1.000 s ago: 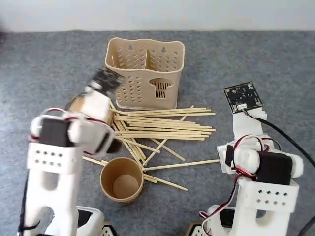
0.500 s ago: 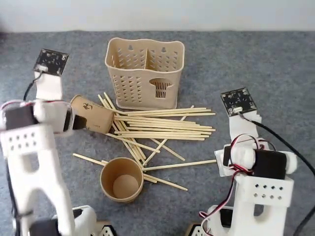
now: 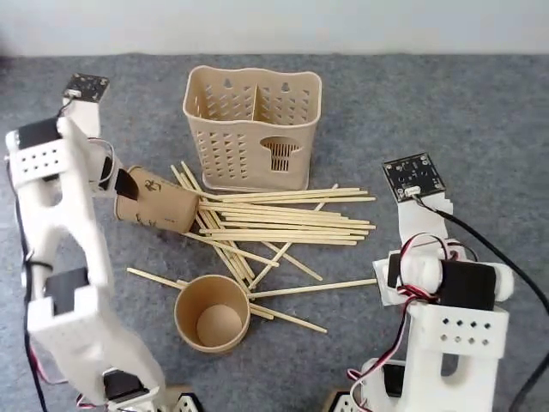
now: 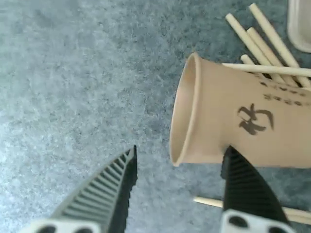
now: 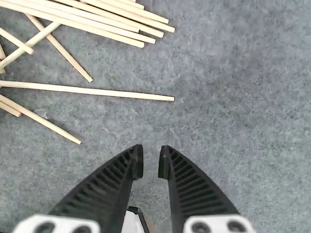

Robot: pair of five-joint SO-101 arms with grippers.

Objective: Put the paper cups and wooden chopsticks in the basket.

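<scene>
Looking down from the high view, a grey-carpeted table (image 3: 480, 103) carries a beige slotted basket (image 3: 253, 129) standing near the middle of its far edge, with nothing inside that can be seen. In front of the basket lies a loose heap of wooden chopsticks (image 3: 287, 223). A lying cup (image 3: 161, 203) rests on its side at the heap's left end, mouth toward the table's left edge. An upright cup (image 3: 212, 313) stands toward the near edge, touching a few sticks. The left gripper (image 3: 121, 184) sits at the lying cup's mouth.

Seen from the left wrist view, its jaws are spread wide and hold nothing. One finger seems to touch the cup's outer wall near the rim, though the angle makes contact hard to confirm.

Seen from the right wrist view, the right gripper (image 5: 150, 156) hovers over bare carpet with its jaws drawn almost together, holding nothing. Several sticks lie ahead and to the left.

Thin paper cups are probably very light and crush easily, so a gentle pinch over the rim, one finger inside and one outside, looks safest. Chopsticks are likely stiff, light and prone to rolling, so take them near mid-length.
</scene>
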